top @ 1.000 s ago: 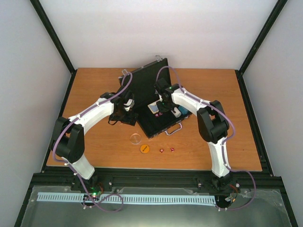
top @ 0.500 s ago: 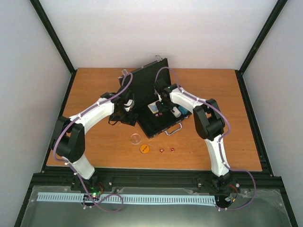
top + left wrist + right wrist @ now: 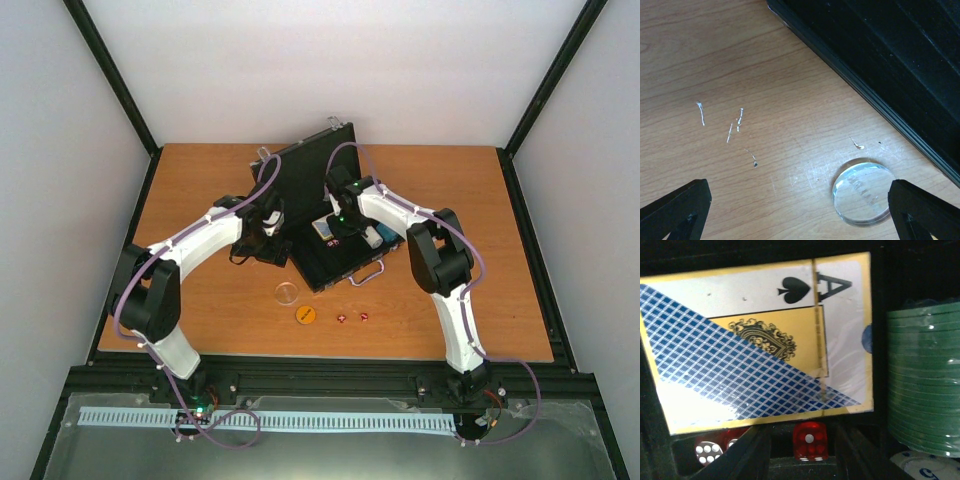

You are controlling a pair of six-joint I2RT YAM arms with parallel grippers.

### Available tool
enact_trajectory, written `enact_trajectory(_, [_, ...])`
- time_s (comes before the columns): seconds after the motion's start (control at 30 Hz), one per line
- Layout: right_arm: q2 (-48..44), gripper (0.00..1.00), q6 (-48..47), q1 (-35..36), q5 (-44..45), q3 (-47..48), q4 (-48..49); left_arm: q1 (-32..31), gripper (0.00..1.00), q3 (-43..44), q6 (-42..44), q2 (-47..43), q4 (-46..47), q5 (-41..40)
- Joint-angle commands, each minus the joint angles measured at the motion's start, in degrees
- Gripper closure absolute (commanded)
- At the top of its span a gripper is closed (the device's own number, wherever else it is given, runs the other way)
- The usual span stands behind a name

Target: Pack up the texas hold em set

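Observation:
The black briefcase (image 3: pixel 325 215) lies open mid-table with its lid upright. My right gripper (image 3: pixel 338 226) is down inside it. In the right wrist view its jaws (image 3: pixel 802 460) stand open on either side of a small red die (image 3: pixel 810 440), with a gap on each side. The die rests in a slot below the blue-white card box (image 3: pixel 755 340). Another die (image 3: pixel 707 450) sits at its left and a green chip stack (image 3: pixel 925 385) at the right. My left gripper (image 3: pixel 268 240) hovers wide open beside the case, with the clear disc (image 3: pixel 862 191) near its right finger (image 3: pixel 925 212).
On the table in front of the case lie the clear disc (image 3: pixel 287 293), an orange disc (image 3: pixel 305 315) and two red dice (image 3: pixel 342 318) (image 3: pixel 364 317). The case's silver handle (image 3: pixel 368 272) juts toward the right arm. A white-blue chip (image 3: pixel 925 470) lies below the green stack.
The right gripper has opened and let go of the red die inside the case, after shifting slightly deeper over the tray. The left arm has not moved.

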Motion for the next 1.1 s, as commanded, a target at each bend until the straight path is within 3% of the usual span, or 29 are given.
enact_trajectory(0.0, [-0.78, 0.61, 0.22, -0.28, -1.90, -0.15, 1.31, 0.23, 0.00, 1.18, 0.19, 0.99, 0.21, 0.55])
enact_trajectory(0.33, [-0.04, 0.56, 0.82, -0.36, -6.62, -0.29, 1.25, 0.23, 0.00, 0.43, 0.24, 0.17, 0.32, 0.45])
enact_trajectory(0.77, [-0.49, 0.56, -0.10, -0.39, -21.15, -0.20, 1.36, 0.23, 0.00, 0.56, 0.19, 0.14, 0.46, 0.21])
enact_trajectory(0.93, [-0.84, 0.56, -0.12, -0.37, -21.20, -0.80, 1.13, 0.23, 0.00, 0.48, 0.19, 0.06, 0.57, 0.32])
enact_trajectory(1.07, [-2.56, 0.55, 0.92, -0.37, -15.24, -1.68, 1.73, 0.23, 0.00, 0.49, 0.19, 0.12, 0.57, 0.53])
